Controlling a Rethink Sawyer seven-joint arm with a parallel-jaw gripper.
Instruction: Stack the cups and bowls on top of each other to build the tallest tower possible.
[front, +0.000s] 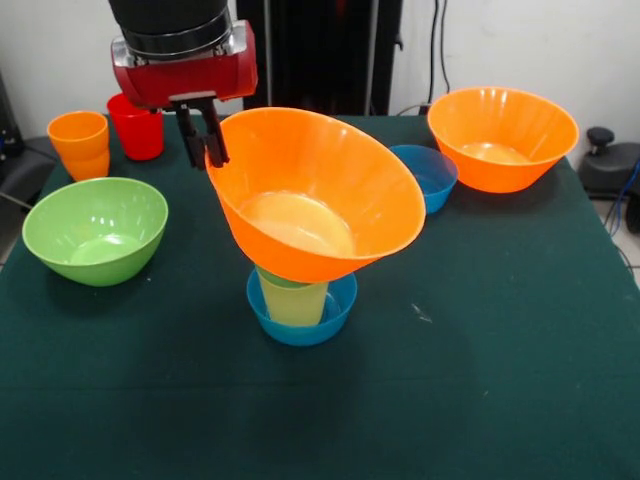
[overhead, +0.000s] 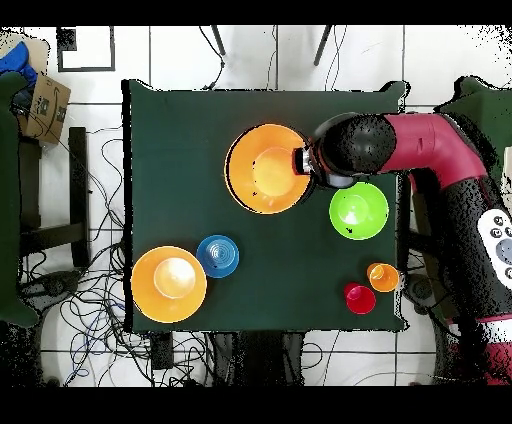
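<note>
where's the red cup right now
In the front view, the red cup stands at the table's far left corner, right beside the orange cup and behind the large green bowl.

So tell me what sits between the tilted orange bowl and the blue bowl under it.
In the front view, a yellow cup with a green rim above it stands between the tilted orange bowl and the blue bowl.

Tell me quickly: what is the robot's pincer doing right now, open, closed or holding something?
Pincer: closed on the rim of the large orange bowl, which it holds tilted above the tower.
</note>
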